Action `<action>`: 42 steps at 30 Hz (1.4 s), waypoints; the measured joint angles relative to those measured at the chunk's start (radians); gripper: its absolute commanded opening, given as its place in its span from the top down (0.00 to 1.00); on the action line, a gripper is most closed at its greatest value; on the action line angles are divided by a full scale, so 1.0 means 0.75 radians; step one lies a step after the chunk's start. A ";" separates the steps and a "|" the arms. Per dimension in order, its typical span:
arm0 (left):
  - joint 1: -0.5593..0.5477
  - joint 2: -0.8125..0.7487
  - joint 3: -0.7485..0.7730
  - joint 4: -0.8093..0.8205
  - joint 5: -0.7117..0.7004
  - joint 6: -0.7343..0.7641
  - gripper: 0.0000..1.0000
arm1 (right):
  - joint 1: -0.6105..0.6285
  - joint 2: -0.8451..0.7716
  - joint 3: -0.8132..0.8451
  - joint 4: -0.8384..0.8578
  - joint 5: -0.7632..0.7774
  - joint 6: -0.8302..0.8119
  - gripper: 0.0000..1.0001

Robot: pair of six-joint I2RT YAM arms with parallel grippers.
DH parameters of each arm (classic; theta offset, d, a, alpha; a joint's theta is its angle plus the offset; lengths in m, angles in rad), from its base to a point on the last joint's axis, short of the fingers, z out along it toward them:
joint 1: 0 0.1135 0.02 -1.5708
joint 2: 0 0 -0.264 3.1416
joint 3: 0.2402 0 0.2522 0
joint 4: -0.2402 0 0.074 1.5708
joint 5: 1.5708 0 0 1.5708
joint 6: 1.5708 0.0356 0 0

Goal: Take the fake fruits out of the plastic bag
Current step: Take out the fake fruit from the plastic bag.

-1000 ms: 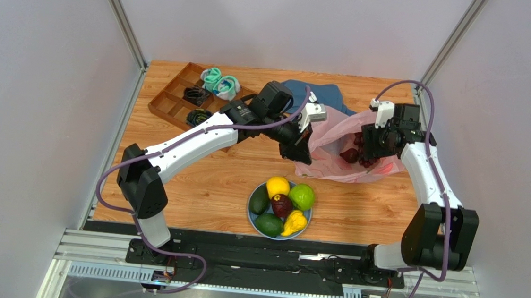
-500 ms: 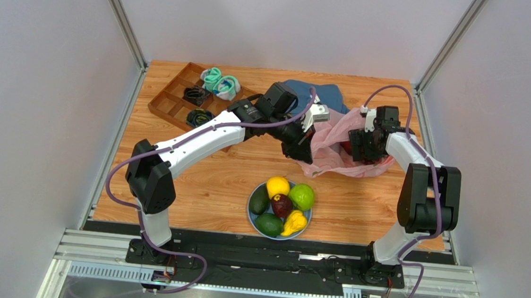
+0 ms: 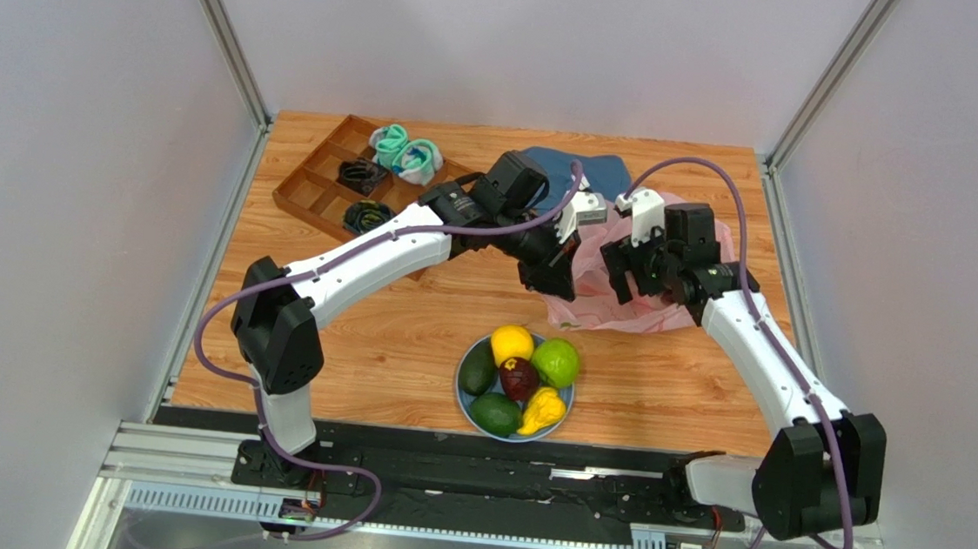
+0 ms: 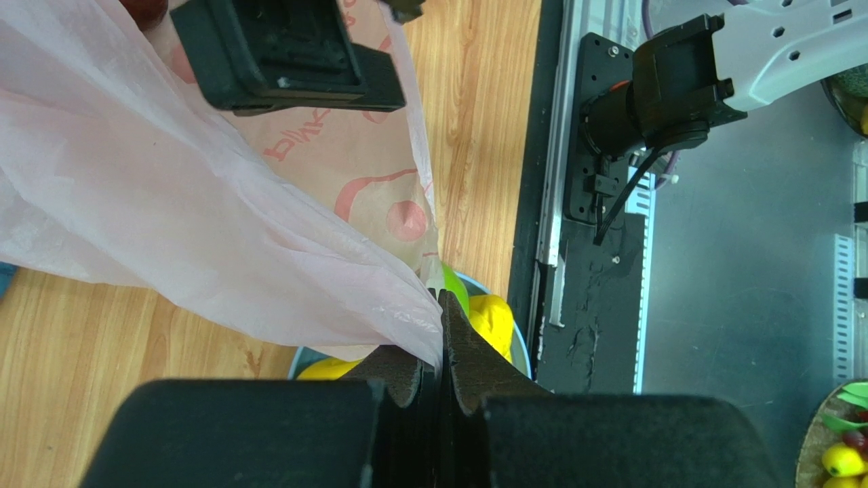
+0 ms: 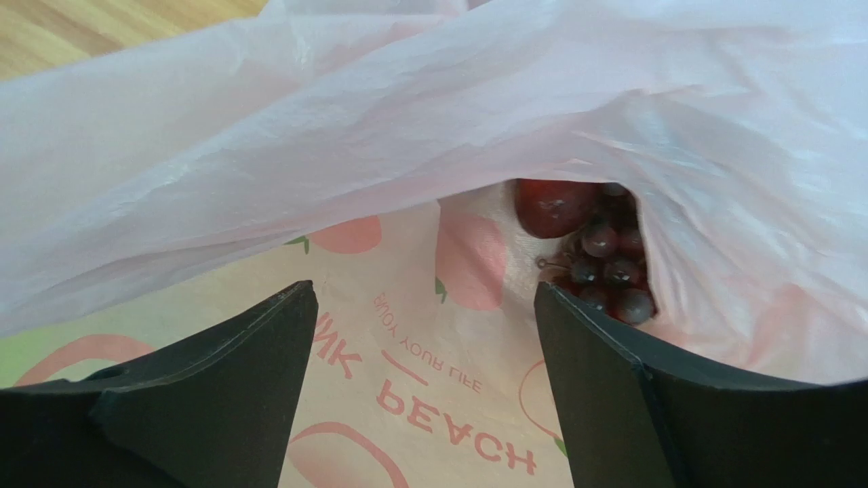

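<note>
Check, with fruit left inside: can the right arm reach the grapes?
Probably yes: the left gripper holds the bag open, the open right gripper is at its mouth, and the grapes lie only partly covered.

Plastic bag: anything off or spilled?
Nothing spilled or torn. The plastic bag sags over its mouth, partly covering the grape bunch and dark red fruit left inside. The right fingers stand open, empty.

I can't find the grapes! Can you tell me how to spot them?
Find the pink bag on the wooden table, behind the plate. Deep inside it, the grapes lie beside a dark red fruit. They are a bunch of many tiny dark balls, while the red fruit is one smooth lump.
</note>
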 measured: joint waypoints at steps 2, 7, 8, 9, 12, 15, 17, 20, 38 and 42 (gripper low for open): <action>0.000 0.000 0.000 0.000 0.000 0.000 1.00 | 0.003 0.036 -0.013 0.013 -0.006 -0.007 0.20; 0.000 0.000 0.000 -0.002 -0.003 0.001 1.00 | -0.002 0.209 -0.013 0.053 0.033 -0.061 0.20; 0.000 0.000 0.000 -0.002 -0.003 0.001 1.00 | -0.002 0.249 -0.001 0.051 0.043 -0.079 0.19; 0.000 0.000 0.000 -0.003 -0.004 0.001 1.00 | -0.002 0.287 0.014 0.052 0.050 -0.095 0.17; 0.000 0.000 0.000 -0.004 -0.009 0.002 1.00 | -0.003 0.443 0.127 0.045 0.079 -0.154 0.10; 0.001 0.000 0.000 -0.006 -0.017 0.003 1.00 | -0.007 0.586 0.257 0.048 0.154 -0.200 0.08; 0.001 0.000 0.000 -0.008 -0.028 0.006 1.00 | -0.012 0.659 0.319 0.049 0.192 -0.238 0.11; 0.001 0.000 0.000 -0.009 -0.041 0.010 1.00 | -0.032 0.733 0.364 0.036 0.228 -0.299 0.16; 0.003 0.031 0.033 -0.024 -0.071 0.021 1.00 | -0.065 0.735 0.510 -0.391 0.106 -0.400 0.75; 0.025 0.101 0.119 -0.027 -0.055 -0.012 0.83 | -0.066 0.432 0.545 -0.520 -0.104 -0.401 0.73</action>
